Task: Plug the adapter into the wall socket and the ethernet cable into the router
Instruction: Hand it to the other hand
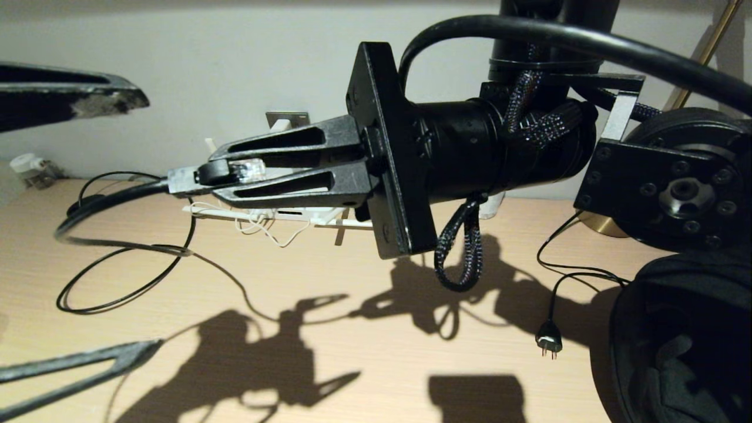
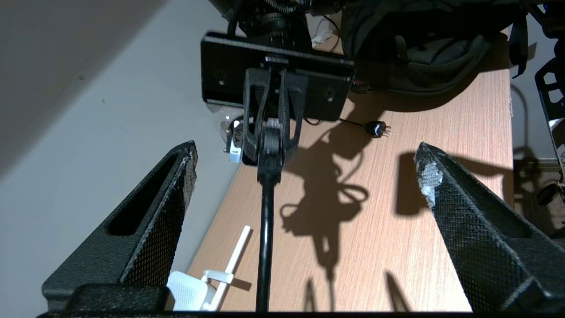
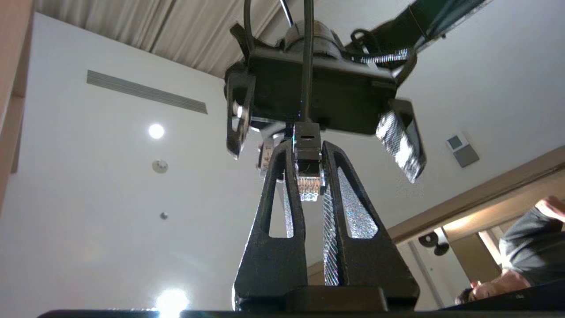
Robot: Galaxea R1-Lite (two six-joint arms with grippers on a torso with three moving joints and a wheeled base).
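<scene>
My right gripper (image 1: 217,175) hangs above the table, pointing left, shut on the ethernet cable (image 1: 117,197) just behind its clear plug (image 3: 307,176). From there the black cable sags to the table in loops. My left gripper (image 2: 305,148) faces it, wide open and holding nothing, with the cable running between its fingers. The white router (image 1: 282,214) lies by the wall, mostly hidden behind the right gripper; its corner (image 2: 190,291) and an antenna (image 2: 236,251) show. The grey wall socket (image 1: 291,118) has a white block, probably the adapter (image 1: 281,125), against it. A thin white cord (image 1: 264,226) tangles before the router.
A black two-pin plug (image 1: 549,339) on a black cord lies on the wooden table (image 1: 376,352) at the right. A black bag (image 1: 681,341) fills the right corner, beside a brass lamp base (image 1: 605,226). A small white object (image 1: 26,164) sits by the wall, far left. A person (image 3: 529,247) is nearby.
</scene>
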